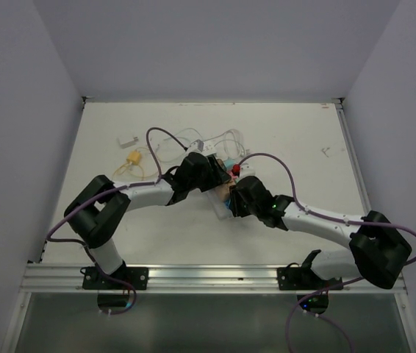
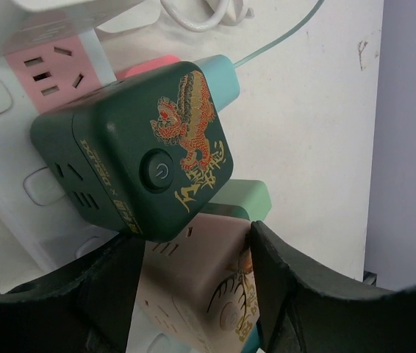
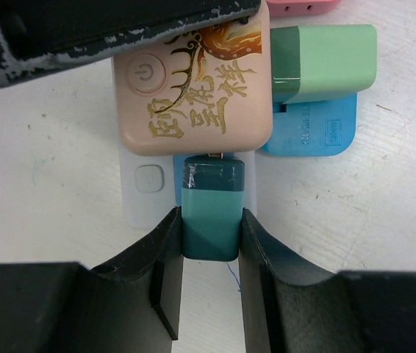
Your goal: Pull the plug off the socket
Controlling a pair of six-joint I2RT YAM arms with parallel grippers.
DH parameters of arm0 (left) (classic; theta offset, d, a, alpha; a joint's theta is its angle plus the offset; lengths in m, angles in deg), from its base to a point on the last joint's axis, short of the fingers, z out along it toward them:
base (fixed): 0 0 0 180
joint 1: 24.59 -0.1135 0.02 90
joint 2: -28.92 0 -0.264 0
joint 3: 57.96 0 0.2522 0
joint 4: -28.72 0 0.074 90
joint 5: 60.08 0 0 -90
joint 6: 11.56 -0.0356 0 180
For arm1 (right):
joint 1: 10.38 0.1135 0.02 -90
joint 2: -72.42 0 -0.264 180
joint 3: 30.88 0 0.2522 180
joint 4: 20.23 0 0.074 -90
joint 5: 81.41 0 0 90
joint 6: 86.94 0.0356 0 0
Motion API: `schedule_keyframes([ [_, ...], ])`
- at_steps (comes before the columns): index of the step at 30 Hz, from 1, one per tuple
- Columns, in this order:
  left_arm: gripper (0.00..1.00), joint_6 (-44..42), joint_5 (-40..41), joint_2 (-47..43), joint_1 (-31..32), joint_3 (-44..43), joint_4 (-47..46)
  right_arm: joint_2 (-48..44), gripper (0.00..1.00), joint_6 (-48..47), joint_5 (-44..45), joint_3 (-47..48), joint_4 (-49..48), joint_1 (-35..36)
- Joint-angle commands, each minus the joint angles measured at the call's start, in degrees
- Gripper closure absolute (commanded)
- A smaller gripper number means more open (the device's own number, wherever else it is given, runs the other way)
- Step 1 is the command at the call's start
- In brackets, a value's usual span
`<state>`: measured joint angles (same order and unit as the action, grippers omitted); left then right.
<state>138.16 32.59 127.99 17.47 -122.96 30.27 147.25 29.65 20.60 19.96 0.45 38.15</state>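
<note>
While left end effector (image 2: 197,241) grips the beige cube (image 2: 193,290), right end effector (image 3: 209,224) clamps the teal plug (image 3: 209,195) beside it; pull pending, straight outward.

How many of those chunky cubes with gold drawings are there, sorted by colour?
dark green cube: 1
pale pink cube: 1
Total: 2
</note>
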Motion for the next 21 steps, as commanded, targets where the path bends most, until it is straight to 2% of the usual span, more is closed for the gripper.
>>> schedule_keyframes([
  [1, 0.4, -3.91, 10.42, 8.42, -2.6, 3.96, 18.45, -0.47, 1.0, -1.45, -7.97, 0.45, 10.66, 1.3],
  [21, 0.41, -5.85, 10.33, 10.36, -5.06, 2.73, 18.18, -8.55, 1.0, -3.47, -9.38, -3.15, 15.49, 1.3],
])
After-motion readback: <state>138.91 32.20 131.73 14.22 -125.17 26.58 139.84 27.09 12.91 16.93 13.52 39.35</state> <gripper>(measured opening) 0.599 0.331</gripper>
